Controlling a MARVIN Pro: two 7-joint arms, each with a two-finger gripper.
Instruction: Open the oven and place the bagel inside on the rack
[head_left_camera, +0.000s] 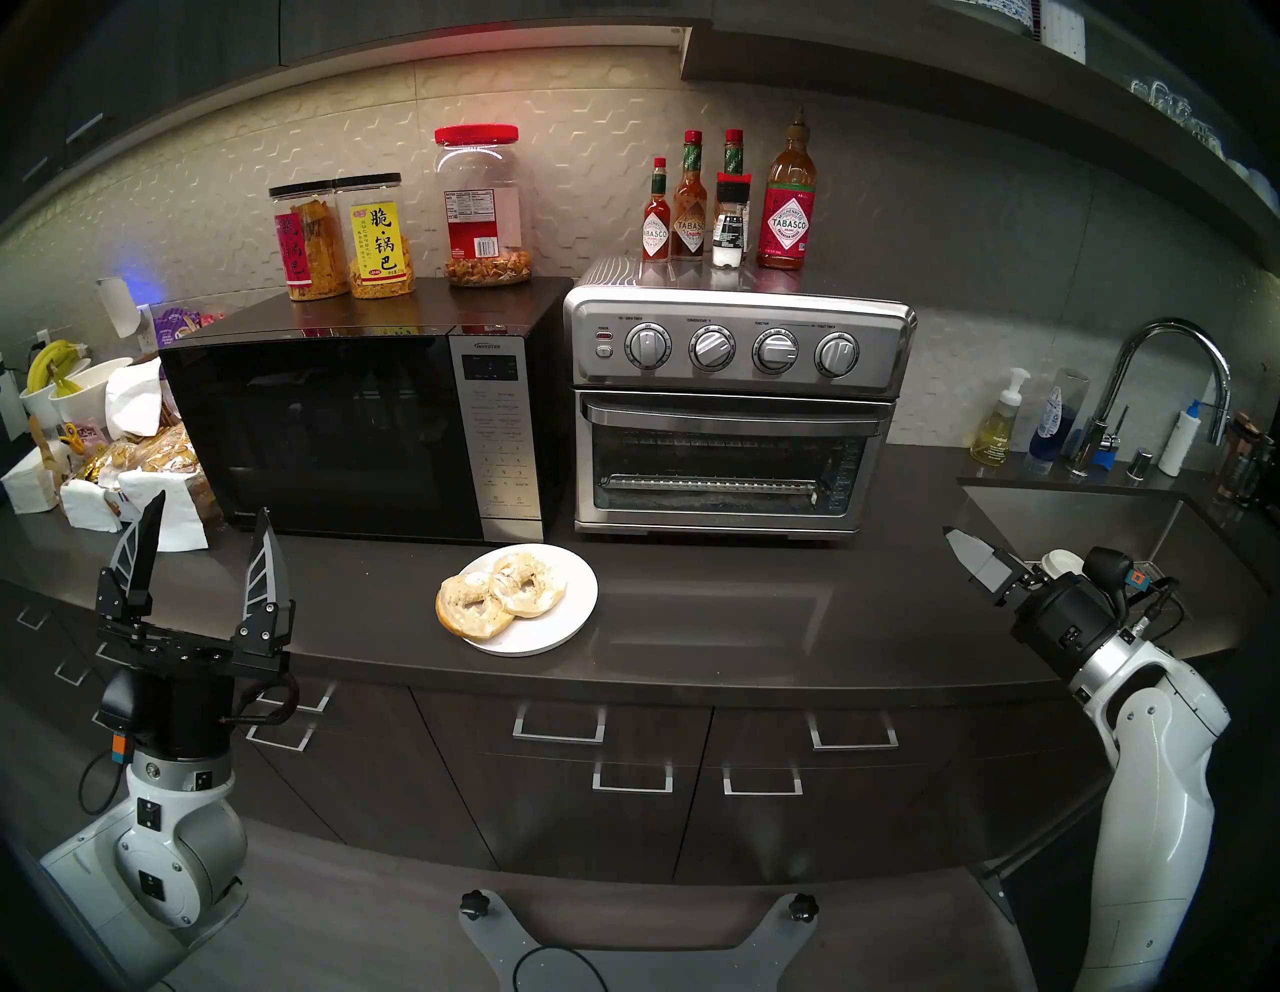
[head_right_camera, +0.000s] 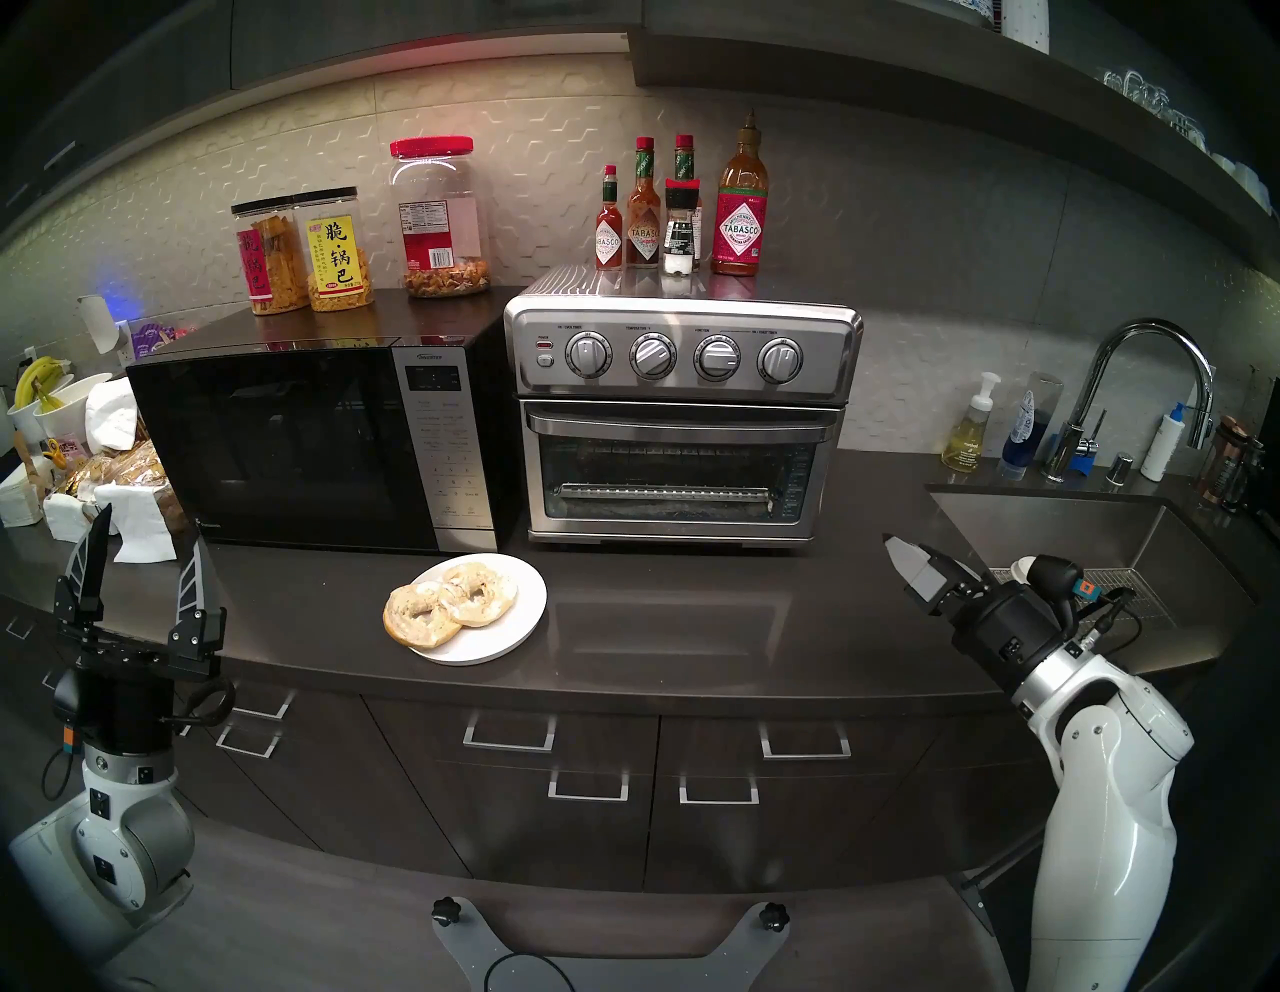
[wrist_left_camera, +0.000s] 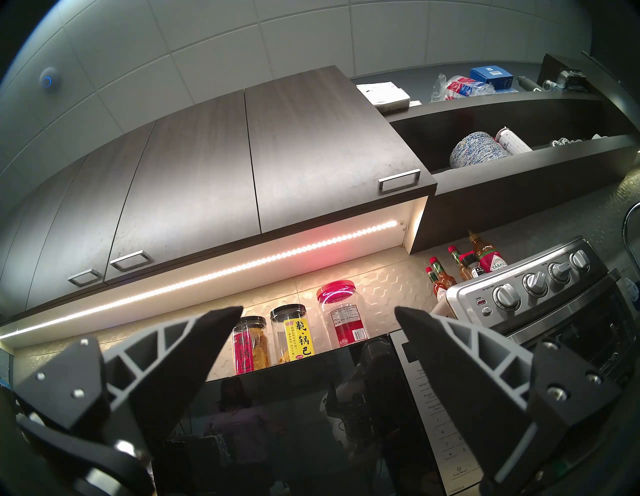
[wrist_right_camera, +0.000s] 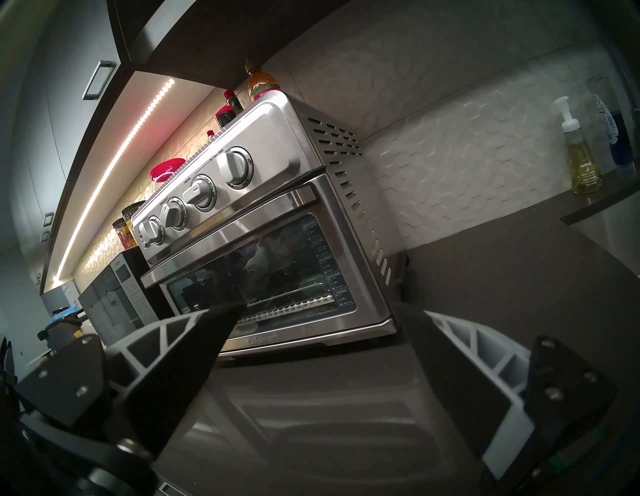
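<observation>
Bagel (head_left_camera: 500, 596): sliced, two ring halves, cut faces up, pale and dark-speckled, golden crust at the rims. Halves overlapping on white plate (head_left_camera: 569, 623), pair running left-front to right-rear. Plate on dark counter (head_left_camera: 762, 609), near the front edge, ahead of the gap between microwave (head_left_camera: 332, 429) and oven (head_left_camera: 734, 409).

Oven: stainless box, four round knobs across the top, door shut, bar handle (head_left_camera: 734, 414) horizontal above the glass. Rack (head_left_camera: 706, 483) seen through the glass, lying level, long axis left to right.

Bare counter before the oven door; sink (head_left_camera: 1080, 512) edge to the right.

Left gripper (head_left_camera: 206, 547): fingers wide apart, empty, pointing up, left of the plate. Right gripper (wrist_right_camera: 332, 311): fingers wide apart, empty, aimed at the oven.
</observation>
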